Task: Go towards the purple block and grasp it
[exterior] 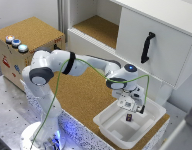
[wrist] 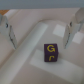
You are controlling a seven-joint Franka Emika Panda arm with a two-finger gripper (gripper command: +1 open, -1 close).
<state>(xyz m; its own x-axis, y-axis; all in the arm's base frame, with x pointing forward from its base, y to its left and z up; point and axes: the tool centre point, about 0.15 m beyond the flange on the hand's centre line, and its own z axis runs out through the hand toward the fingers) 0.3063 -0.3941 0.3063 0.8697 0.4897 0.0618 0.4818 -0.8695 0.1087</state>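
You see the white arm (exterior: 71, 65) stretched out low, elbow bent, wrist turned downward, with the gripper (exterior: 132, 109) pointing down, its fingers (wrist: 9, 27) spread apart.

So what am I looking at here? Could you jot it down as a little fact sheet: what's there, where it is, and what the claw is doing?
arm: white robot arm, reaching over a tray
gripper: gripper above the tray, fingers spread apart, holding nothing
purple block: purple block, small, dark, yellow lettering on its faces, lying on the tray floor, between the two fingers in the wrist view
tray: white tray, shallow, on the cork tabletop
cabinet: white cabinet behind, black handle on its door
box: cork-topped box at the exterior view's left, with three buttons on top
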